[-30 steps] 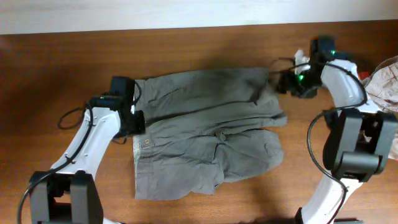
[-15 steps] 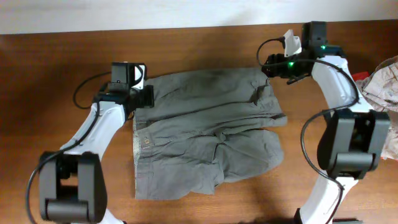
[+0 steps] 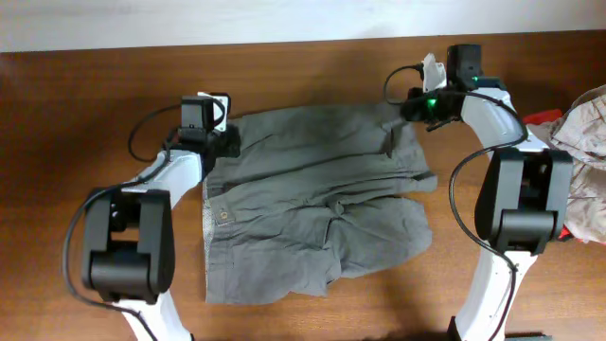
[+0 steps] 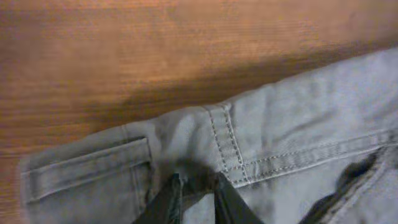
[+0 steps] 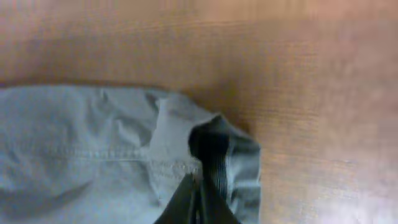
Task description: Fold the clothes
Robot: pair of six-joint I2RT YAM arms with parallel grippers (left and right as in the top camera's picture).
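Observation:
Grey shorts (image 3: 312,199) lie spread flat on the wooden table, waistband to the left, legs to the right. My left gripper (image 3: 230,142) sits at their far left corner. In the left wrist view its fingertips (image 4: 198,180) are still apart, closing around a fold of cloth just below the waistband seam of the shorts (image 4: 298,130). At the far right corner is my right gripper (image 3: 409,106). The right wrist view shows its tips (image 5: 198,177) pressed together on the curled hem of the shorts (image 5: 81,137).
A heap of other clothes (image 3: 582,123) lies at the right edge, with something red (image 3: 542,117) beside it. Bare brown table (image 3: 76,114) surrounds the shorts. A pale strip runs along the table's far edge (image 3: 284,24).
Both arms have swung toward the far edge, onto the shorts' two far corners. Of the two sets of jaws, open before, the right have closed on the cloth and the left are still closing.

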